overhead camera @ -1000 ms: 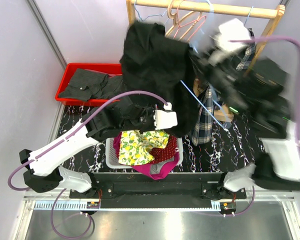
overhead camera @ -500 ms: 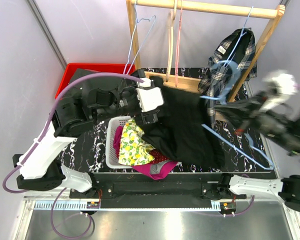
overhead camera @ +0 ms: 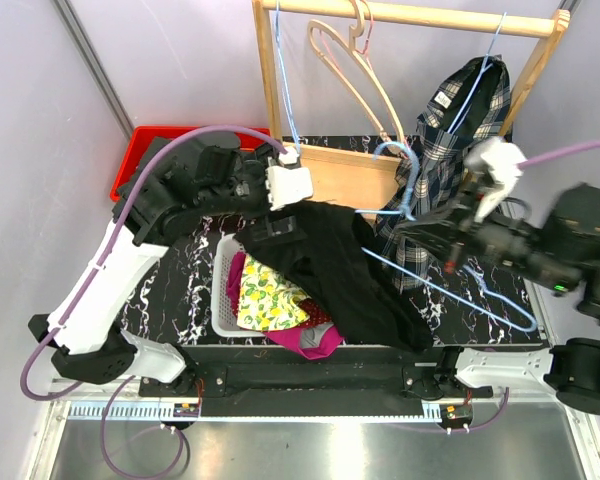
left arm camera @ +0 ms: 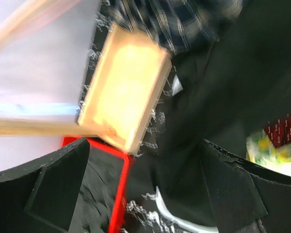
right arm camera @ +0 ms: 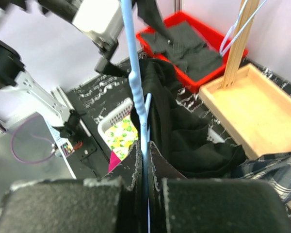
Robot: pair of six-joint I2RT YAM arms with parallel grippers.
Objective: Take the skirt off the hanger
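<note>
Left hand (left arm camera: 145,145): jaws spread wide with nothing between them. It hangs above the back left of the counter (overhead camera: 180,285), just over the upper edge of the black skirt (overhead camera: 345,270).

Right hand (right arm camera: 144,150): closed tight on the thin wire of the blue hanger (right arm camera: 136,82). It holds the hanger over the right side of the counter, and the hanger still carries the skirt on its left end.

Skirt: still on the hanger's left end, hanging over the counter. Its left edge hangs over the rim of the white basket (overhead camera: 220,290), which is full of coloured clothes.

Behind the skirt: the rack's wooden base tray (overhead camera: 350,175) and a plaid shirt (overhead camera: 460,110) hanging from the rail. A red bin (overhead camera: 170,130) stands at the far left.
</note>
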